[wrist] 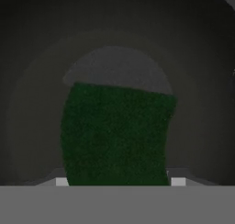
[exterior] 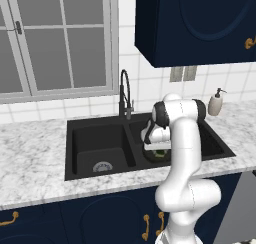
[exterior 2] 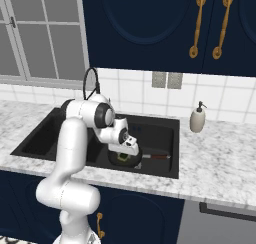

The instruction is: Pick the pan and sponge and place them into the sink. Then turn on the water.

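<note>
Hand view looks straight down onto the sponge (wrist: 117,133), its dark green scouring face filling the middle, its long axis running from 12 to 6 o'clock with a slight lean. The pale fingertips (wrist: 62,182) sit at the bottom on either flank of the sponge's near end, so the claw (wrist: 120,182) stands partly spread with the sponge between its jaws; whether the pads press on it or have let go I cannot tell. Beneath the sponge shows a round dark floor, which I take for the pan (exterior 2: 125,159), lying in the right basin of the sink (exterior: 72,153) with its red-brown handle pointing toward 3 o'clock in the right base view. There the sponge looks like a yellow-green patch inside the pan, directly below the claw. The faucet (exterior: 125,95) stands at 12 o'clock on the divider, up and left of the hand, with no stream visible; reaching it is the step I judge left once the sponge is dropped.
</note>
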Motion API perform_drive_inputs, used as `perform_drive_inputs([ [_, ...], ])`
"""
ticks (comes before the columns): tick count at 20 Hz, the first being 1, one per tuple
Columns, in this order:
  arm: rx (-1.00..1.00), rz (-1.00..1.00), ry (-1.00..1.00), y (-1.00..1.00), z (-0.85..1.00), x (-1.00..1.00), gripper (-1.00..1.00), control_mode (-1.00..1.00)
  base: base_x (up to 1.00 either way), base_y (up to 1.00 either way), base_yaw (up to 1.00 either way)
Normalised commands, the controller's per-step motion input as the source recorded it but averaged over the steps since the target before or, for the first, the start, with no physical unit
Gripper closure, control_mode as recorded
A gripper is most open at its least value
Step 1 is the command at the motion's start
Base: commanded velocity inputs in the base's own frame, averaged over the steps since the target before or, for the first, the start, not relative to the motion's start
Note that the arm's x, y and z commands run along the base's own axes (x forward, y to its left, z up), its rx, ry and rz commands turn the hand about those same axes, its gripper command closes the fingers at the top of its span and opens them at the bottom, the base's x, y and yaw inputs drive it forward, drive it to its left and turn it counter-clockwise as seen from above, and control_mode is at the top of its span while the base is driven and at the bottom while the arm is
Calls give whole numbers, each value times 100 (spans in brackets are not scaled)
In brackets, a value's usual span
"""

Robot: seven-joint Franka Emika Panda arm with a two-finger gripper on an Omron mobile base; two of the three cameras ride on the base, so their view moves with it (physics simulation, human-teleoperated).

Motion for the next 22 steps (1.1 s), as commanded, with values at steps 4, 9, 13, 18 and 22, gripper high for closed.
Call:
perform_drive_inputs([
  [4,1,0,0,0,-31,40,100,-100,0,0,0],
  [9,0,0,0,0,-20,12,100,-100,0,0,0],
  [13,0,0,0,0,0,0,100,-100,0,0,0],
  [18,0,0,0,1,0,0,-100,-100,0,0,0],
  [22,0,0,0,1,14,0,-100,-100,0,0,0],
])
